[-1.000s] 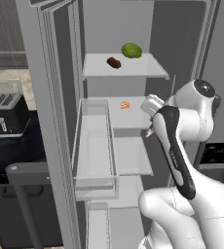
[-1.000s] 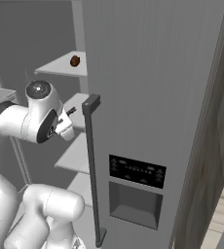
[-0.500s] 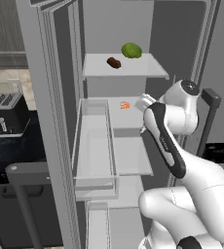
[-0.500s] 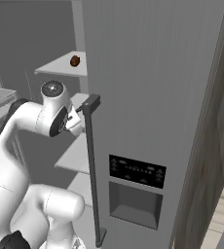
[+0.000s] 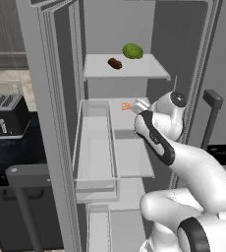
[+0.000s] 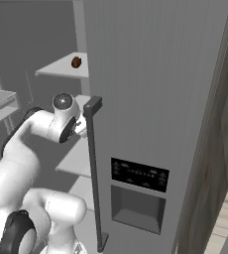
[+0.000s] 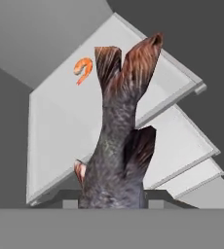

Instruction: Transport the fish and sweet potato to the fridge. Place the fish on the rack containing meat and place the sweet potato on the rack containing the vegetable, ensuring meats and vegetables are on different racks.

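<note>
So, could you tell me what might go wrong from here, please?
The fish sticks out far past the end effector, so its tail could brush the shelf edge and slip.

Released too close, it might land on the meat.

The arm could bump the door bin beside it.

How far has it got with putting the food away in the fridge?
Roughly halfway. The sweet potato already lies on the top rack beside the green vegetable. The fish is in the tool, tail forward, held over the next rack down where the orange meat lies. What is left: set the fish on that rack, let go and draw back.
</note>
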